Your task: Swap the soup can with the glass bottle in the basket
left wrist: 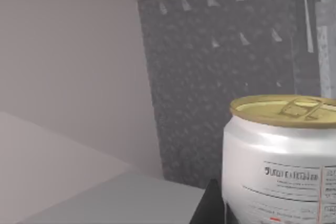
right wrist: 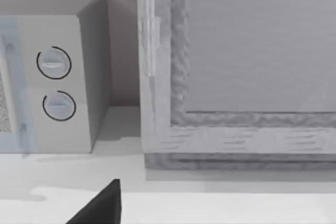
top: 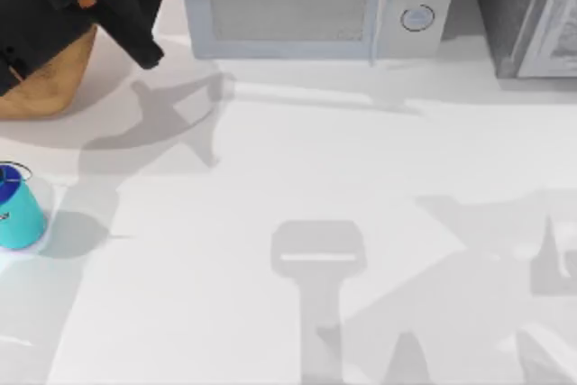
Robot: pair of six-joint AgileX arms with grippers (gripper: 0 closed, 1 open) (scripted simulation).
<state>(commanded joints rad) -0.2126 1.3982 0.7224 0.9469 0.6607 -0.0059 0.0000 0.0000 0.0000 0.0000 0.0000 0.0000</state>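
My left arm reaches over the wicker basket (top: 50, 87) at the table's back left, and my left gripper (top: 18, 65) hangs above the basket's edge. The left wrist view has the soup can (left wrist: 281, 156) very close, with a gold pull-tab top and a pale label. One dark finger (left wrist: 210, 209) presses against its side, and only a grey speckled panel stands behind the can, so it is held in the air. The glass bottle (top: 16, 209), teal with a dark blue top, stands upright on the table at the left edge, in front of the basket. One dark finger (right wrist: 100, 205) of my right gripper shows in the right wrist view.
A grey microwave (top: 311, 2) with two round knobs (right wrist: 55, 82) stands at the back middle. A larger grey appliance (top: 527, 11) sits at the back right. The white tabletop (top: 297, 178) stretches between them and the front edge.
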